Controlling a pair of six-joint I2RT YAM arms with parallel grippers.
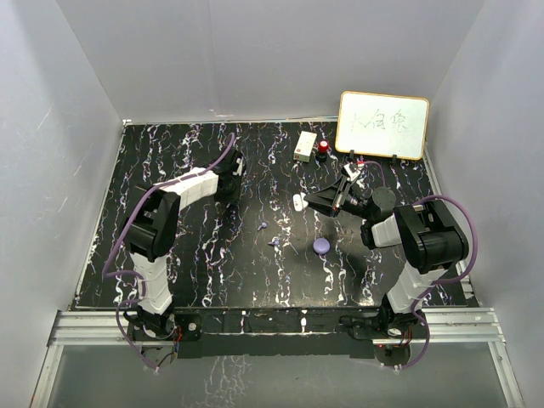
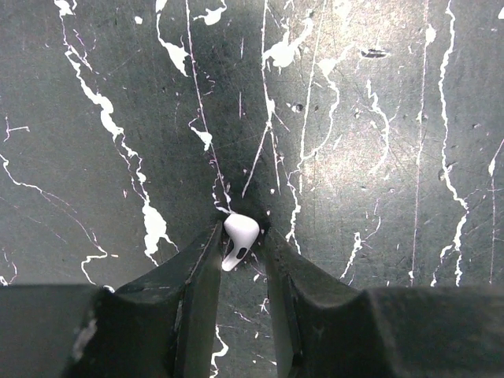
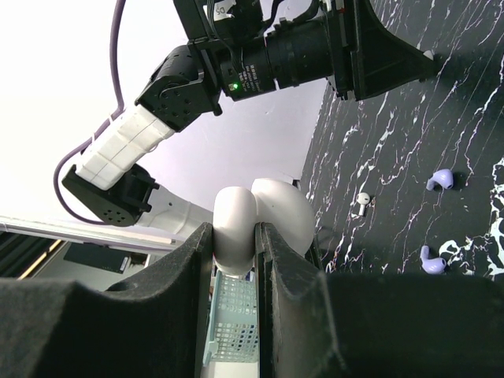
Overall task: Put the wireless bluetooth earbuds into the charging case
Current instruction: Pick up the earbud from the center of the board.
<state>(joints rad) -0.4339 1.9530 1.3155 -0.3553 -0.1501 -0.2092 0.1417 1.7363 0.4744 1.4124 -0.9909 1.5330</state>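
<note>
Two tiny lilac earbuds (image 1: 263,225) (image 1: 274,243) lie loose mid-table; the right wrist view shows them too (image 3: 439,180) (image 3: 431,260). My left gripper (image 1: 228,198) is down at the table, its fingers closing around a small white earbud (image 2: 239,236). A second white earbud (image 3: 362,203) lies loose on the table. My right gripper (image 1: 309,202) is shut on a white charging case (image 3: 276,205), which hangs open as two rounded halves. It grips one half (image 3: 234,228), held above the table near the centre.
A round lilac puck (image 1: 321,246) lies just in front of the right gripper. A whiteboard (image 1: 382,125), a white box (image 1: 305,145) and a red-topped item (image 1: 324,148) stand at the back right. Grey walls enclose the table.
</note>
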